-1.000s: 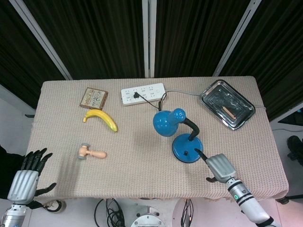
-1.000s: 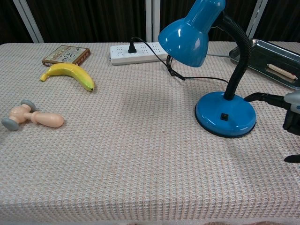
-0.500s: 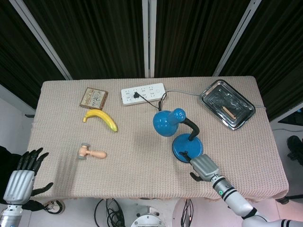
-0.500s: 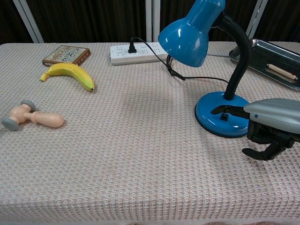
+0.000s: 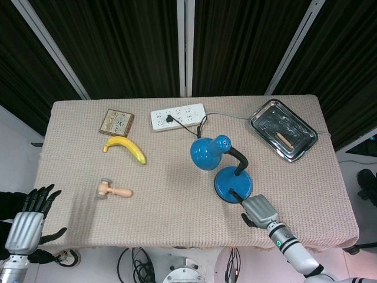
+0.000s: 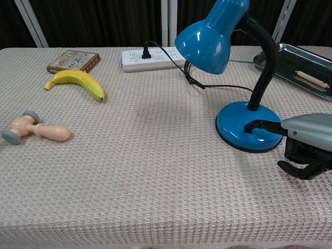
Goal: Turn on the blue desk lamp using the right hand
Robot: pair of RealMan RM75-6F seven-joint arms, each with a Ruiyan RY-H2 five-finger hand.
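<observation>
My right hand [image 6: 308, 140] sits at the front-right of the bench [image 5: 177, 212], one finger stretched fwd w/ its dark tip resting on the blue desk lamp [image 5: 222, 168] base, about where the switch is; the tip covers it in chest view so can't confirm contact w/ the switch itself. Other fingers [image 6: 298, 168] curl under the palm, holding nothing. In head view the right hand [image 5: 257, 210] is just in front of the lamp base.

Lamp stands upright centre-right on the bench, shade [image 6: 210, 36] tilted down-left on a black gooseneck, no glow visible. Its cord runs back to the white power strip [image 5: 178, 117] at the rear.

Left hand [image 5: 26, 221] hangs off the bench's left-front corner, fingers spread, empty.

Elsewhere: banana [image 5: 125, 147] and small box [image 5: 116, 122] rear-left, wooden toy hammer [image 5: 113, 190] nearer me on the left, metal tray [image 5: 284, 131] rear-right w/ a small stick-like item in it, can't tell what.
</observation>
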